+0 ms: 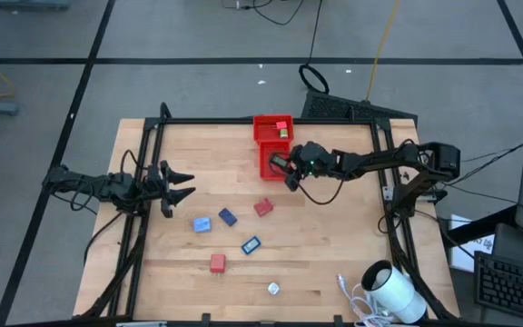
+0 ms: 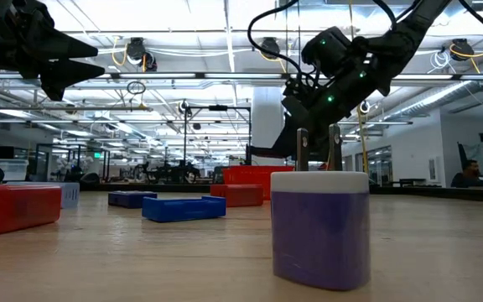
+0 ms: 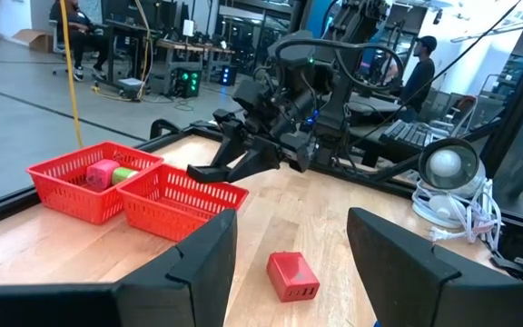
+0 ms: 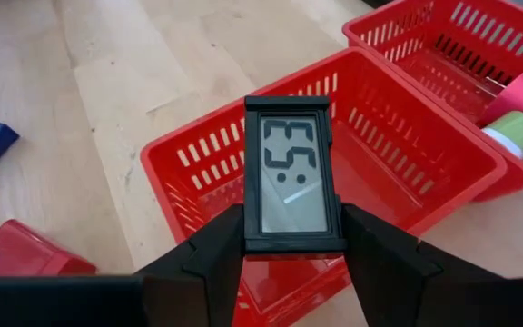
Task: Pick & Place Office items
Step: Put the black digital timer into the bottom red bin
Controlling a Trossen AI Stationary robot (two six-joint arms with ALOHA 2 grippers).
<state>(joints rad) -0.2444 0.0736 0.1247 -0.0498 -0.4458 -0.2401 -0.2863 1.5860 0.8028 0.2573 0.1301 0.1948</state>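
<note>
I have the right gripper point(image 4: 291, 250) clamped on a small black digital clock point(image 4: 291, 173), held over the near compartment of the red tray point(image 1: 271, 139). A pink and a green item point(image 4: 520, 127) already sit in the far compartment. Six pieces remain on the table point(image 1: 334, 245); my left gripper point(image 1: 184, 184) waits, fingers apart, at the left edge.

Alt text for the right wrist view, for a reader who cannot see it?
The right gripper holds a small black digital clock upright over the nearer, empty compartment of a red tray. The farther compartment holds pink and green items; a red piece lies on the table.
</note>
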